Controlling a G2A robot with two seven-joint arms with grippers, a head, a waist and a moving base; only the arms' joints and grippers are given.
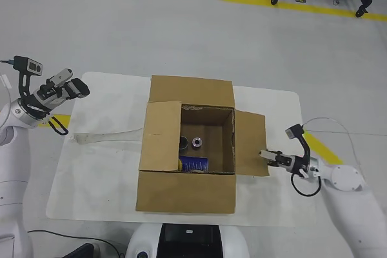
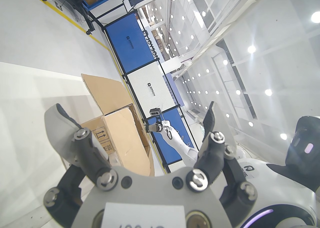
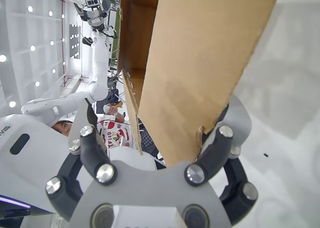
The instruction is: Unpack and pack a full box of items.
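An open cardboard box (image 1: 186,191) stands mid-table with its flaps folded out, except the left one, which leans in over the opening. Inside lie a blue can (image 1: 195,165), a small silver round item (image 1: 197,142) and a dark round item (image 1: 183,141). My right gripper (image 1: 263,155) is at the outer edge of the box's right flap (image 1: 250,143). In the right wrist view that flap (image 3: 200,39) runs between the widely spread fingers of the right gripper (image 3: 160,114), close against one finger (image 3: 235,114). My left gripper (image 1: 77,87) is raised over the table's far left corner, open and empty (image 2: 136,114), away from the box (image 2: 125,134).
The white table (image 1: 97,180) has bare surface left of the box and a narrower strip on the right. Its front edge runs just below the box's front flap. Yellow floor tape shows beyond the table.
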